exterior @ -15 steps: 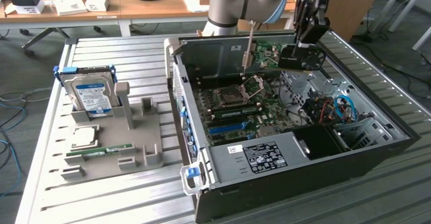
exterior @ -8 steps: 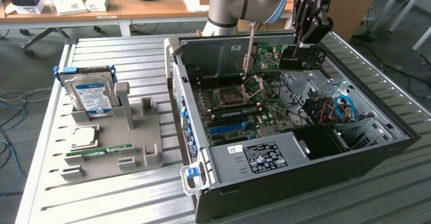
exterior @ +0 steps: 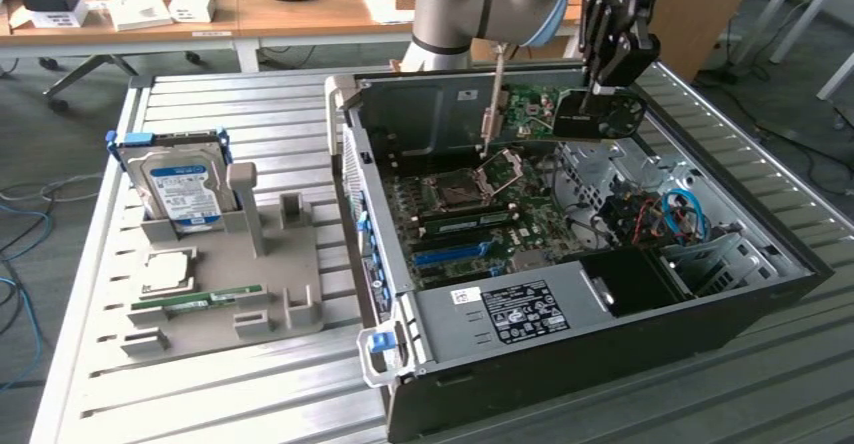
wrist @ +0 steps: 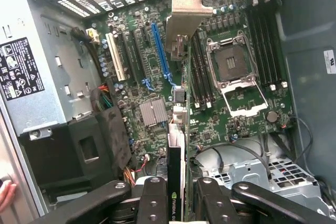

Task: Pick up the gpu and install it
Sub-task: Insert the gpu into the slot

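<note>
The gripper [exterior: 609,89] hangs over the far end of the open computer case [exterior: 747,294], its fingers closed on the graphics card [exterior: 597,119]. The card is held up in the air above the motherboard [exterior: 514,219], not seated in any slot. Its metal end bracket [exterior: 497,99] stands upright towards the exterior view's left, near the case's rear wall.

In the wrist view the gripper [wrist: 178,200] clamps the graphics card [wrist: 176,153] between two black fingers [wrist: 153,200], one on each face, so the card is seen edge-on as a thin strip. The end bracket [wrist: 186,19] sits at the card's far end. Below it lie the motherboard [wrist: 210,119], the long blue slot [wrist: 160,51] and the empty processor socket [wrist: 231,61]. The card's edge runs roughly parallel to the blue slot and appears to lie just beside it rather than directly over it, though the angle makes that hard to judge. The power supply [wrist: 37,72] with its label fills the corner of the case.

On the slatted metal table [exterior: 267,404], at the exterior view's left, a grey holder tray [exterior: 287,274] carries a hard drive [exterior: 180,184] standing upright, a processor chip [exterior: 167,269] lying flat and a green memory stick [exterior: 200,299].
</note>
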Robot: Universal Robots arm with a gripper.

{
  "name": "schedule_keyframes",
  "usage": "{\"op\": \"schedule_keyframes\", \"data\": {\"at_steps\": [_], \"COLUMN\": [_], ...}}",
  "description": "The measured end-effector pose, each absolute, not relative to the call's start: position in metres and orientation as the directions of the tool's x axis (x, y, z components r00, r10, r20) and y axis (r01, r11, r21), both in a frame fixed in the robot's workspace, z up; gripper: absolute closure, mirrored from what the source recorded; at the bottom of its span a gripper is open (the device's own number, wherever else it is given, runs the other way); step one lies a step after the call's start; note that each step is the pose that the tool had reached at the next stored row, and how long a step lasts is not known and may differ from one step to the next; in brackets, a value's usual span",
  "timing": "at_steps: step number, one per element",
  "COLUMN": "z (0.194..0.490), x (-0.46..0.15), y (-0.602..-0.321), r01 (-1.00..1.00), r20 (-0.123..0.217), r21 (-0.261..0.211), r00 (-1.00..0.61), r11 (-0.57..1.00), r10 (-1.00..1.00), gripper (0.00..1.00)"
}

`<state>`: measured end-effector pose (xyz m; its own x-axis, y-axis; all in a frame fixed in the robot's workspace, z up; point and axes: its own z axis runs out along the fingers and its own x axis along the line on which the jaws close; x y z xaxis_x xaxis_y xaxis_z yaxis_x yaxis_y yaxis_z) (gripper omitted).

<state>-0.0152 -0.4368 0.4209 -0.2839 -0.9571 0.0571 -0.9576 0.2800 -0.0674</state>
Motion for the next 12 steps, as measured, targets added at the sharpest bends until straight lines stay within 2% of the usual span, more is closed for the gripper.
{"op": "schedule_keyframes", "data": {"at_steps": [3,12], "z": [0.4209,0.4209], "x": [-0.0152,-0.0152], "y": [-0.4368,-0.4368], "r01": [-0.958,-0.960], "r20": [0.058,0.071], "r21": [-0.066,-0.013], "r00": [-0.284,-0.279], "r11": [0.280,0.278], "r10": [-0.957,-0.958], "gripper": [0.74,0.74]}}
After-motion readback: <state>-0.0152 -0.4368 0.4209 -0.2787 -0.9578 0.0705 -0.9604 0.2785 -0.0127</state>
